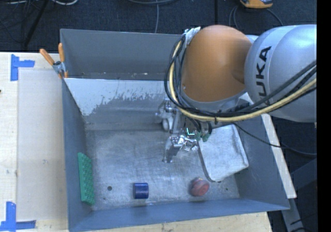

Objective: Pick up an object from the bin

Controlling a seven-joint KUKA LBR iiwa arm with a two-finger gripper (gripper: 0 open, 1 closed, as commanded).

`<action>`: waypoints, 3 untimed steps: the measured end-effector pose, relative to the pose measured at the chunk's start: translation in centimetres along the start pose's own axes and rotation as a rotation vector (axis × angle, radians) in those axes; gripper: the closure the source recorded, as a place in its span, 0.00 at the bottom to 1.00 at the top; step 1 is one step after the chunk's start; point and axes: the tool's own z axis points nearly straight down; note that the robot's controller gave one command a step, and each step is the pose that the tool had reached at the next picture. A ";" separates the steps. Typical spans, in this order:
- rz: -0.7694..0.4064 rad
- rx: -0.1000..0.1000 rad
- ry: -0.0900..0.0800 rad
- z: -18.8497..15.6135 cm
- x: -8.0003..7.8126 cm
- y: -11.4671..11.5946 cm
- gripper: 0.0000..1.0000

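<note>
Pincer (173, 152) hung over the bare middle floor of the grey bin (114, 65), apart or together impossible to tell. A grey cloth (226, 151) lay just beside it on the arm's side, and a reddish ball (199, 187) lay beyond, toward the near wall.

There is one green plate (85, 176), one blue block (140, 190), one reddish ball (199, 187) and one grey cloth (226, 154).

We see the grey bin (119, 145); on its floor lie a green studded plate (85, 178); a blue block (140, 190); a reddish ball (199, 187); a white cloth (226, 154).
</note>
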 end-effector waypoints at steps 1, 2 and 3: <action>-0.020 0.000 0.002 14.5 3.8 2.7 0.00; -0.291 -0.002 -0.024 17.2 5.7 0.9 0.00; -0.128 -0.001 -0.023 17.2 6.0 2.1 0.00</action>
